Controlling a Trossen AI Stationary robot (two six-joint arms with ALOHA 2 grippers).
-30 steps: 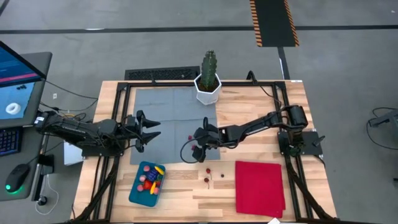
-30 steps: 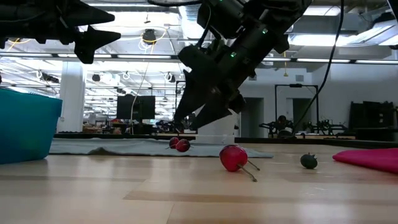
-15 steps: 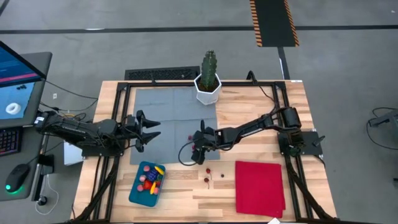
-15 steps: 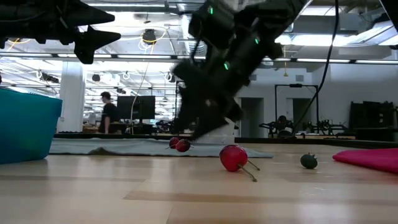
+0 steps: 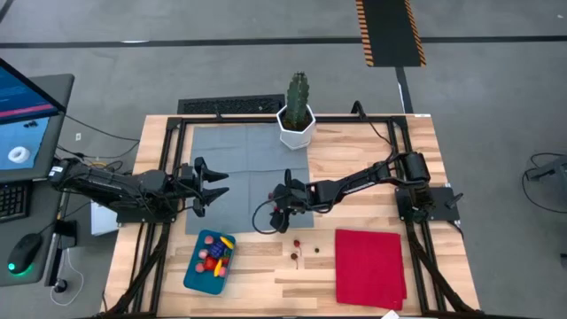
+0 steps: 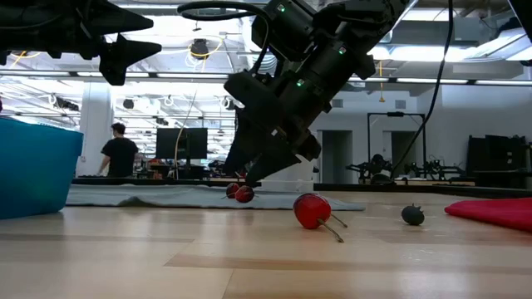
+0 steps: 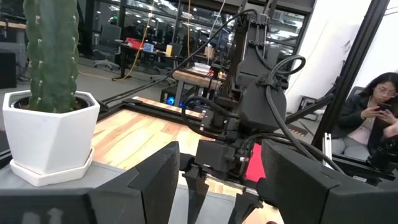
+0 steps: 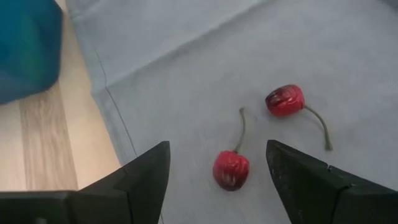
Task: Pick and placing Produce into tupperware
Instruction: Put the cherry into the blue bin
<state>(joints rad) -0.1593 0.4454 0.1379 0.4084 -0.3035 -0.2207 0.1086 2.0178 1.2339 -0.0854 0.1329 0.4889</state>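
Note:
Two red cherries point(image 8: 231, 169) point(image 8: 285, 99) with stems lie on the grey mat point(image 8: 186, 74); in the low view they show as a pair point(image 6: 241, 193). My right gripper point(image 8: 217, 155) point(image 5: 281, 214) point(image 6: 249, 173) hovers open just above them, pointing down, one finger on either side of the nearer cherry, touching nothing. Another red cherry point(image 6: 312, 210) and a dark piece point(image 6: 412, 215) lie on the wood. The teal tupperware point(image 5: 208, 260) point(image 6: 33, 170) holds several produce pieces. My left gripper point(image 5: 210, 185) point(image 7: 217, 149) waits open, raised over the mat's left edge.
A green cactus in a white pot point(image 5: 297, 113) point(image 7: 46, 137) stands at the mat's far edge. A red cloth point(image 5: 369, 266) lies flat at the near right. Small produce pieces point(image 5: 295, 257) sit on the wood between tupperware and cloth. A person point(image 7: 373, 118) sits beyond the table.
My right gripper has sunk slightly toward the two cherries on the mat and stays open. The cherries have not moved. A person has walked through the room behind the table.

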